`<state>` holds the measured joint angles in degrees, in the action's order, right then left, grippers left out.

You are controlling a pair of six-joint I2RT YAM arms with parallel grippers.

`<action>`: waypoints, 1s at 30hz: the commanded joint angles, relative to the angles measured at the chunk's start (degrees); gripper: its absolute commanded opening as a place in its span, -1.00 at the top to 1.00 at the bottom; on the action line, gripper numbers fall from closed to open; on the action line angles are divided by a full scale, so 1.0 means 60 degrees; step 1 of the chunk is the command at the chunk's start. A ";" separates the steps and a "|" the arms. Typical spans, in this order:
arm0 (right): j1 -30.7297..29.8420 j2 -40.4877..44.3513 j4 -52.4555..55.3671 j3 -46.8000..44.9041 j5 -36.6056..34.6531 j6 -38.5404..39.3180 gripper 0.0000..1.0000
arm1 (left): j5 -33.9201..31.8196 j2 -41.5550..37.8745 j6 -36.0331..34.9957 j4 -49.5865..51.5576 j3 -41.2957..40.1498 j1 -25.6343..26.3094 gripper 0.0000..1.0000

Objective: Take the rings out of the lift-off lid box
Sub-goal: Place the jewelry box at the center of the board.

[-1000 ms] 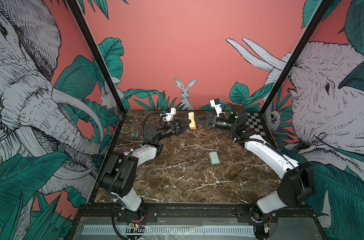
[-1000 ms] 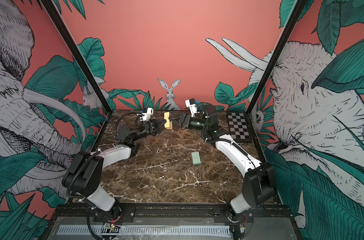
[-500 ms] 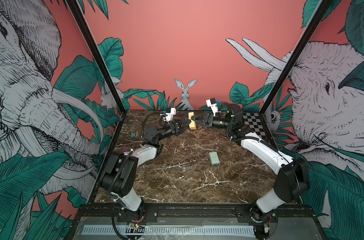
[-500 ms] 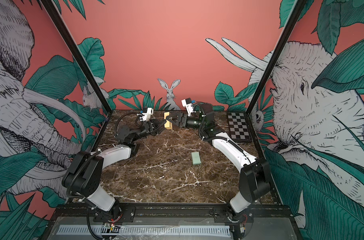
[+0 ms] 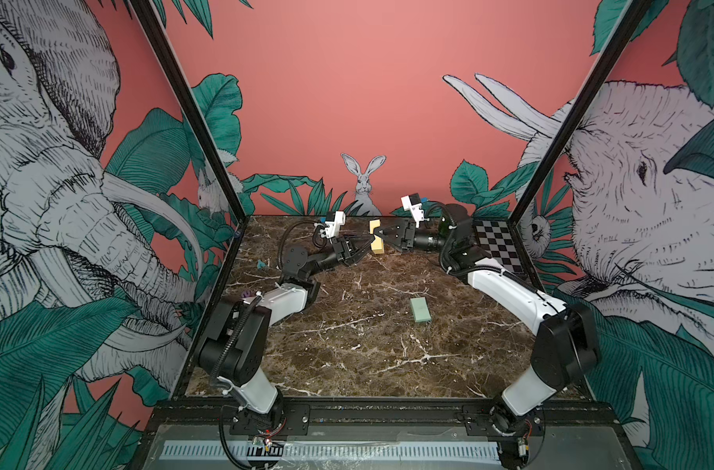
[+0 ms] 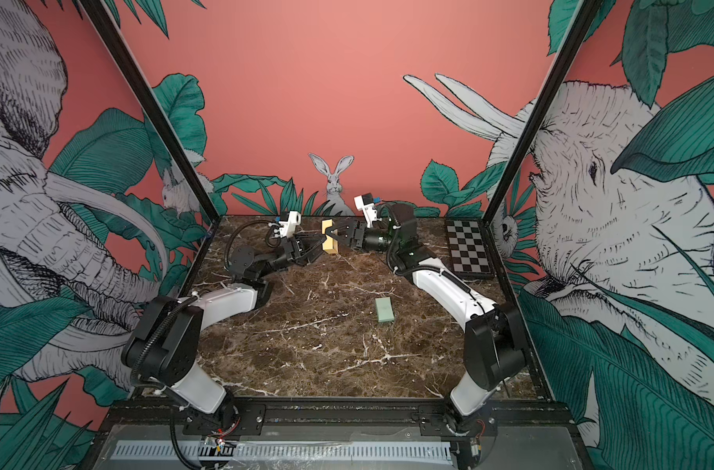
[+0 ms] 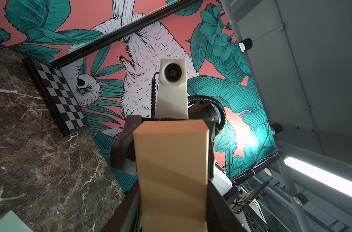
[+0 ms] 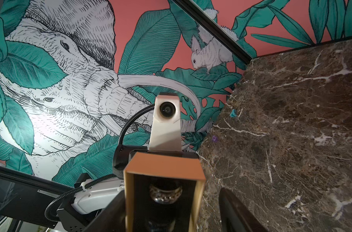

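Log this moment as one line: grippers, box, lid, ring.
left gripper: shut on box base, held above table | right gripper: open, fingers either side of box base | lid: off, on table | ring: in box base

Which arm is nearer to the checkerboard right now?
Right. The wrist of the right arm sits just beside the checkerboard. The left arm is farther off, on the other side of the tan box base.

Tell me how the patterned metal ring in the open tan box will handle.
The patterned metal ring looks rigid and glossy, so probably slippery between fingers. Half sunk in the open tan box, it may resist. Round, it could roll if dropped.
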<state>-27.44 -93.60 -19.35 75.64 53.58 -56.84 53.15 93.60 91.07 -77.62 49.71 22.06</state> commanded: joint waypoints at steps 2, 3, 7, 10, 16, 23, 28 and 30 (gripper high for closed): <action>-0.0065 0.0005 -0.0671 0.0116 0.0137 -0.0267 -0.34 | 0.0225 -0.0370 0.0231 -0.0462 -0.0068 -0.0001 0.22; -0.0068 0.0010 -0.0663 0.0109 0.0141 -0.0261 -0.31 | 0.0235 -0.0366 0.0222 -0.0454 -0.0079 -0.0001 0.22; -0.0058 0.0013 -0.0679 0.0137 0.0136 -0.0293 -0.19 | 0.0238 -0.0355 0.0219 -0.0459 -0.0068 -0.0001 0.20; -0.0072 -0.0003 -0.0846 0.0119 0.0130 -0.0419 -0.07 | 0.0269 -0.0344 0.0248 -0.0461 -0.0068 -0.0001 0.17; -0.0072 -0.0004 -0.1191 0.0043 0.0123 -0.0706 0.02 | 0.0239 -0.0337 0.0277 -0.0454 -0.0097 -0.0008 -0.16; -0.0056 0.0023 -0.1423 0.0001 0.0115 -0.0880 0.11 | 0.0211 -0.0337 0.0309 -0.0455 -0.0093 -0.0015 -0.24; 0.0073 0.0170 -0.1552 -0.0008 0.0125 -0.1044 0.11 | 0.0124 -0.0416 0.0393 -0.0455 -0.0374 -0.0376 -0.63; 0.0197 0.0226 -0.1168 -0.0267 0.0163 -0.0868 0.11 | 0.0129 -0.0537 0.0404 -0.0302 -0.0592 -0.0710 -0.69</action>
<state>-27.07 -93.58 -24.40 75.53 53.84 -61.32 53.12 93.27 91.90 -77.80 47.88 20.18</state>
